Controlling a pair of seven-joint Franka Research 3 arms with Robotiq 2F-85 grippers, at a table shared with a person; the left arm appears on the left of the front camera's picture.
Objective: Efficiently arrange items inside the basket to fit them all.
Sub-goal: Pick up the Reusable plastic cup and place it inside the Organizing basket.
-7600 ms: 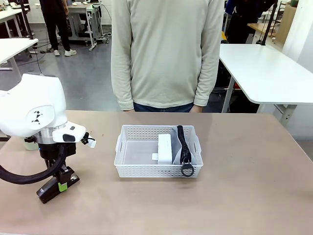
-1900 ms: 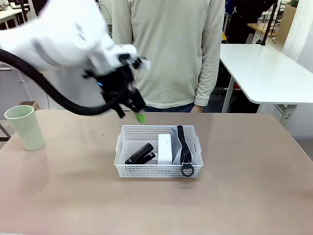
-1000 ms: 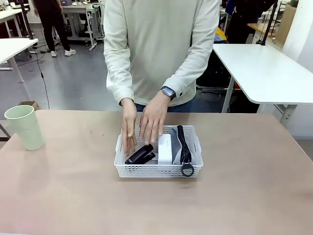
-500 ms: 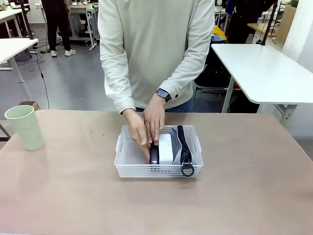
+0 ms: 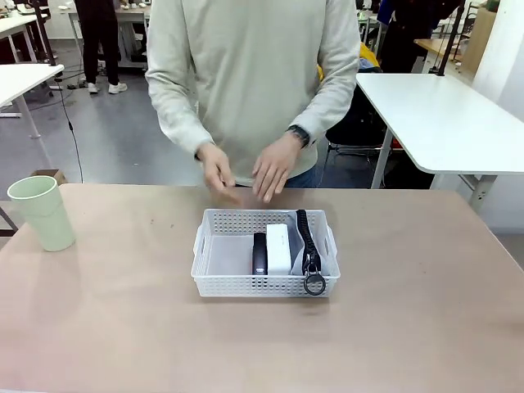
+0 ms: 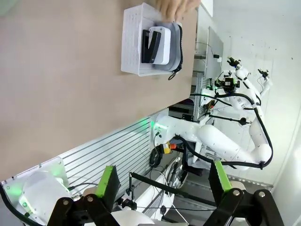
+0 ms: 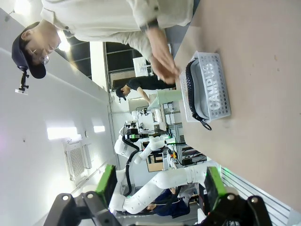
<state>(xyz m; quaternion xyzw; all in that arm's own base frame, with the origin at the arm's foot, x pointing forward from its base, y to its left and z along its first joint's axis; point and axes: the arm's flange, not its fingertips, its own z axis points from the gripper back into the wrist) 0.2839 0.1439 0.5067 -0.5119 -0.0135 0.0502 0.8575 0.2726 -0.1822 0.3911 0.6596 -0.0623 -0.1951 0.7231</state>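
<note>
White basket sits mid-table; inside, the black stapler lies lengthwise just left of the small white box, and the grey pouch stands on edge right of the box, its ring hanging over the near rim. Pale green cup upright at the table's left edge, well apart from the basket. Person's hands hover, blurred, above the basket's far side; left gripper and right gripper both have fingers spread wide, grasping nothing
</note>
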